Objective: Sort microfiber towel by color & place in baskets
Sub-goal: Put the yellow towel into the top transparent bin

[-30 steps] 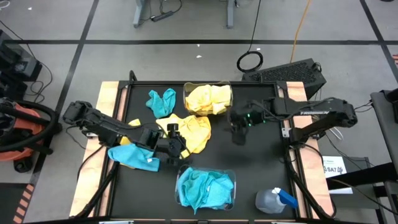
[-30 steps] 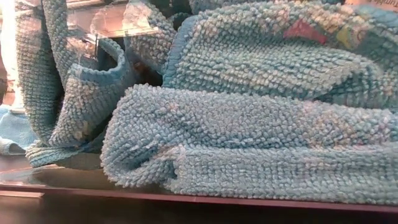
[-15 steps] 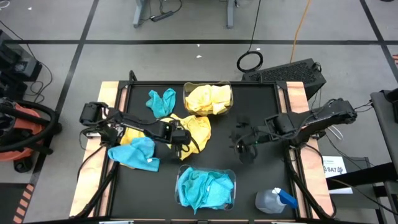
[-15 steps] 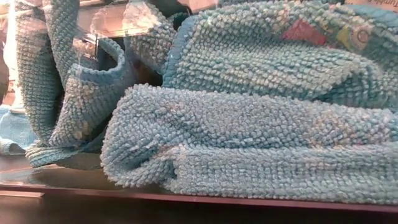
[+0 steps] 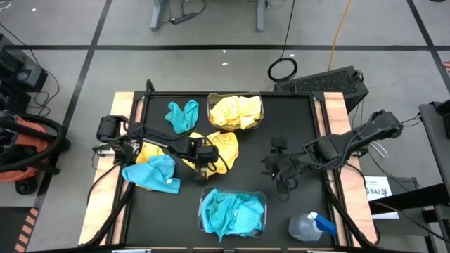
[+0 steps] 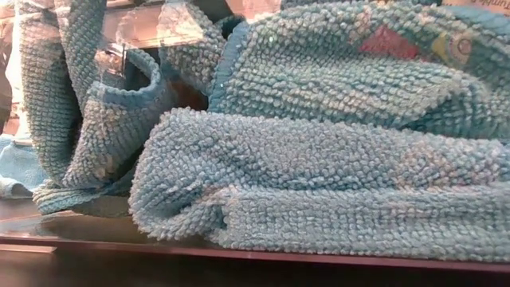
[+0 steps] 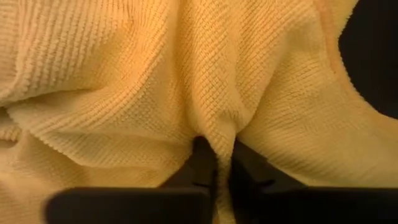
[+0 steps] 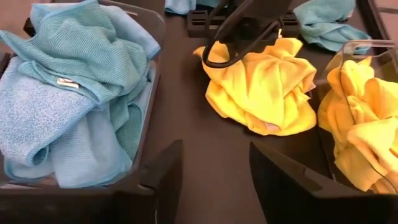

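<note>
A loose yellow towel (image 5: 223,145) lies crumpled at the table's middle, with my left gripper (image 5: 204,159) shut on it from its left side. Two blue towels lie loose, one at the far left (image 5: 181,114) and one at the near left (image 5: 151,173). The far basket (image 5: 211,105) holds yellow towels. The near basket (image 5: 261,198) holds blue towels (image 6: 319,159). My right gripper (image 5: 278,167) hovers open over bare table right of the middle, nothing between its fingers (image 8: 163,174). My left gripper pinches a raised fold of the yellow towel (image 7: 219,140) between its two fingers (image 7: 203,163), which stand close together on either side of the fold. The fold is drawn up into a ridge at the fingers, and the cloth around it lies spread on the table.
A clear spray bottle with a blue trigger (image 5: 311,226) lies at the near right corner. Wooden side rails (image 5: 118,116) edge the black table top. Bare table shows between the loose yellow towel and the right rail.
My left gripper has gone from beside the near-left blue towel toward the table's right, onto the loose yellow towel, and now has a fold of it. My right gripper has drawn back from beside the far basket toward the near edge.
</note>
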